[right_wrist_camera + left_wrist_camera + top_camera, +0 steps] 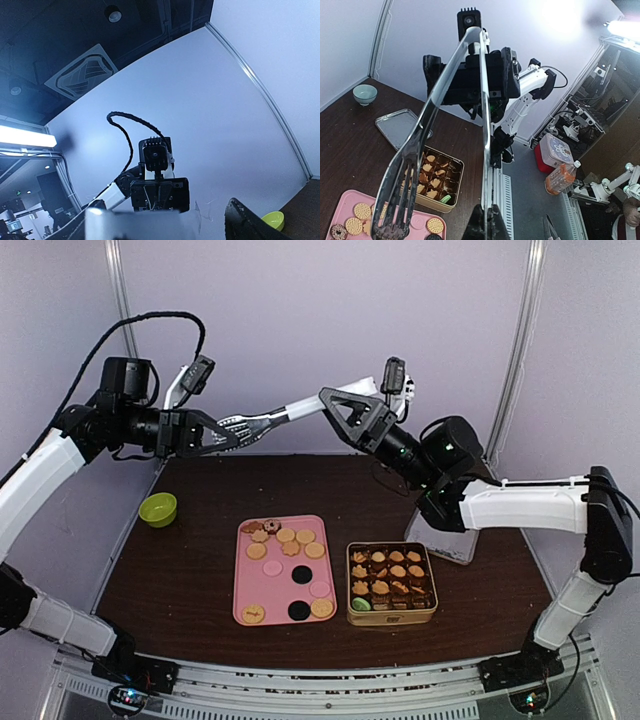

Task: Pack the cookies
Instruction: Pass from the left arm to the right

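Note:
Tan, pink and black cookies [305, 536] lie on a pink tray [275, 592]. More cookies [397, 571] fill a gold tin [392, 619] to its right. Both arms are raised high over the table's far edge with metal tongs [262, 421] spanning between them. My left gripper [222, 435] is shut on one arm of the tongs [485, 150], near their slotted head [395, 200]. My right gripper [325, 400] sits around the tongs' hinge end [140, 225]. A gap shows beside its right finger [250, 222]. The tray [340, 205] and tin [451, 197] show below in the left wrist view.
A green bowl [158, 509] stands at the table's left side, and it also shows in the right wrist view. A flat metal lid [445, 540] lies right of the tin under the right arm. Frame posts stand behind both arms.

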Available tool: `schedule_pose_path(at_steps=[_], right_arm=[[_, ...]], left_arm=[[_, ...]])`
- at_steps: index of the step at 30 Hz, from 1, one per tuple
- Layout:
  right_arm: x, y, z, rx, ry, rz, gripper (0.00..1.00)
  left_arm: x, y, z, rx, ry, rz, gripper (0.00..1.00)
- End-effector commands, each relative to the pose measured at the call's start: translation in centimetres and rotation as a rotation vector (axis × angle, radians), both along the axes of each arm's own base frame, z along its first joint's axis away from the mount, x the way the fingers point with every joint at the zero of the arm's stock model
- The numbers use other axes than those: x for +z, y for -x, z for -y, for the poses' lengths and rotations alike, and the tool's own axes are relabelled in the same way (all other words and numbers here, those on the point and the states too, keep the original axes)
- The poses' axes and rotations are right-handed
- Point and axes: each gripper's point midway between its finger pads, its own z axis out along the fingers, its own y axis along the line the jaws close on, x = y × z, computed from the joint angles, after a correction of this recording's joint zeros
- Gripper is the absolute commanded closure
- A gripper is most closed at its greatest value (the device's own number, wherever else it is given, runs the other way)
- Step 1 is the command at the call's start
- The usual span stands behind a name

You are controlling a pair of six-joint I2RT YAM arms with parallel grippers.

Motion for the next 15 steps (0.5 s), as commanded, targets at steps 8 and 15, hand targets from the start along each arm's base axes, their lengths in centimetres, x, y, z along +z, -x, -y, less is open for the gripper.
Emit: schedule_pose_path(at_steps=[8, 15], right_arm=[[-0.7, 2.0, -1.3, 0.18, 0.067, 0.03, 0.27], [-2.9, 2.1, 0.1, 0.268, 0.141, 0.021, 0.26]], left_arm=[[0.4, 0.7, -0.6, -0.008, -0.021, 0.16, 1.0], [-0.6, 0.7, -1.0, 0.003, -0.062, 0.188, 1.0]])
